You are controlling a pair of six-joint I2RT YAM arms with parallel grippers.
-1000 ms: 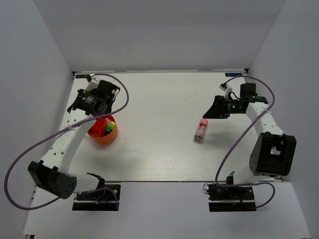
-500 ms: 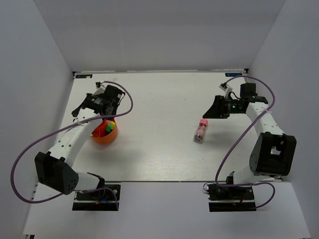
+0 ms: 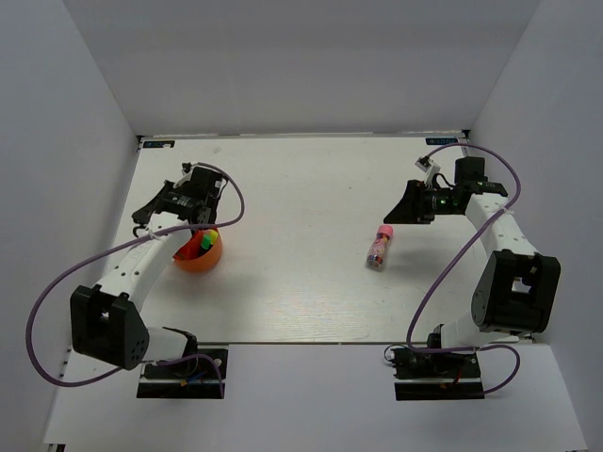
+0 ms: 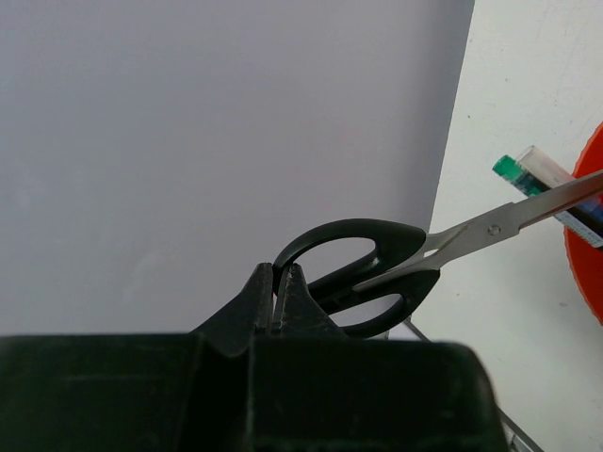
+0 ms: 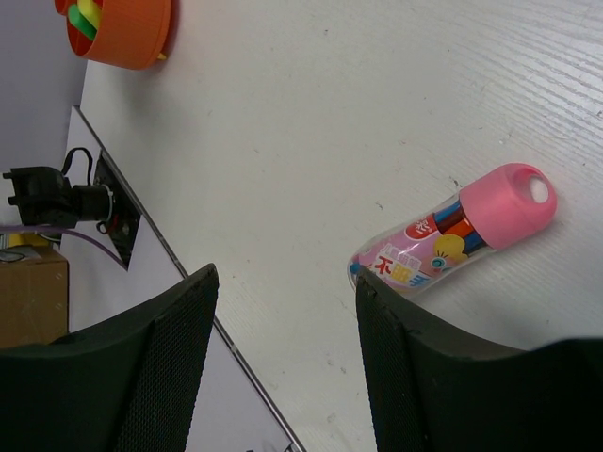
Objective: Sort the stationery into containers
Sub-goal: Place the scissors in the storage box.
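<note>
My left gripper [image 4: 280,282] pinches only the scissors [image 4: 377,273] by the handle rim; I fear they swivel and miss the cup [image 4: 589,254]; right gripper [image 5: 283,292] stands open, empty.

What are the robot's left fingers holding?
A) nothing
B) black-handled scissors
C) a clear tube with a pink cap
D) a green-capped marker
B: in the left wrist view the left fingers are pinched shut on the handle loop of the black-handled metal scissors, whose blades point toward the round orange plastic cup.
</note>
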